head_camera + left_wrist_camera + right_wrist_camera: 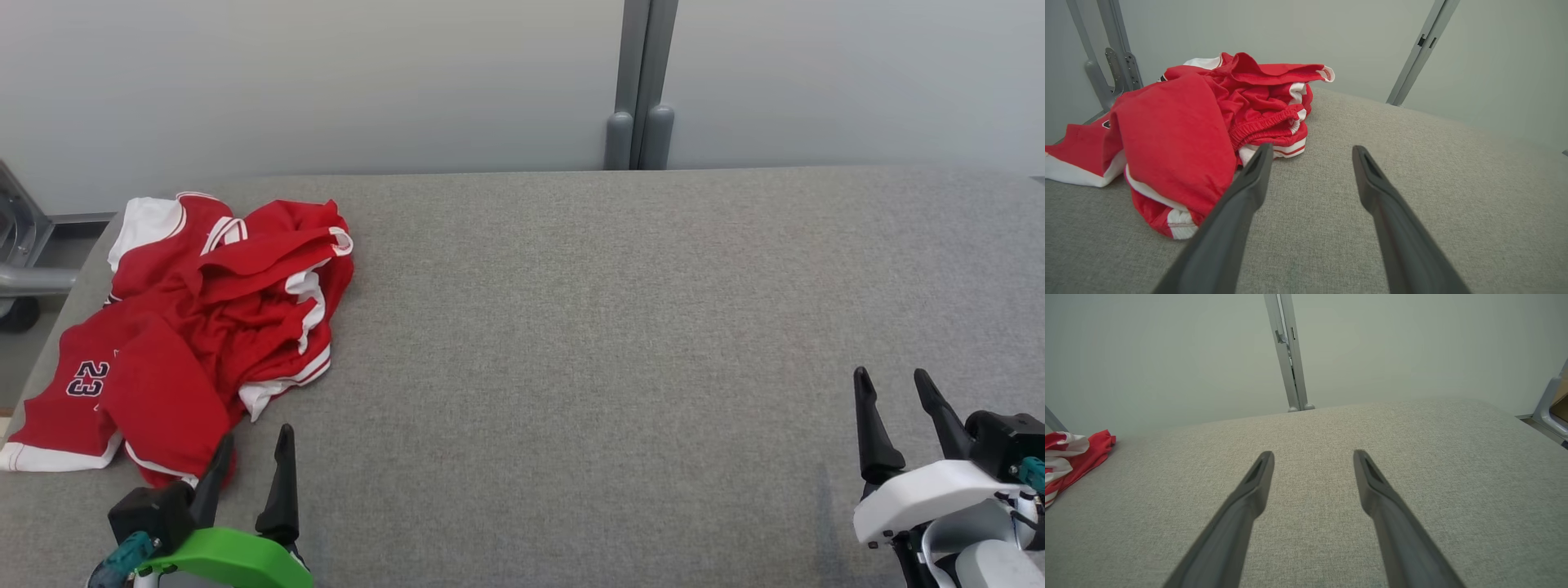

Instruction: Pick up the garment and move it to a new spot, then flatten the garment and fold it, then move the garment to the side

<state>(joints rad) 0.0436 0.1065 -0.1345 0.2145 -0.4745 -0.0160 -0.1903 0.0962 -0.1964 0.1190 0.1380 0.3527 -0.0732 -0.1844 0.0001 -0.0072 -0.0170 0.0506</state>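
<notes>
A crumpled red garment [196,327] with white trim and the number 23 lies bunched at the left end of the grey cloth-covered table [588,327]. In the left wrist view the garment [1180,130] is heaped ahead and to the left. My left gripper [255,439] hovers open just off the heap's near edge, its left finger close to the cloth, nothing between its fingers [1249,179]. My right gripper [891,378] stands open at the table's right front, far from the garment, whose edge [1073,457] shows at the far left of the right wrist view.
A pale wall with a grey vertical post [641,82] runs behind the table. A grey metal frame [20,261] stands past the table's left end. The table's left edge runs close under the garment. Bare table stretches from the middle to the right.
</notes>
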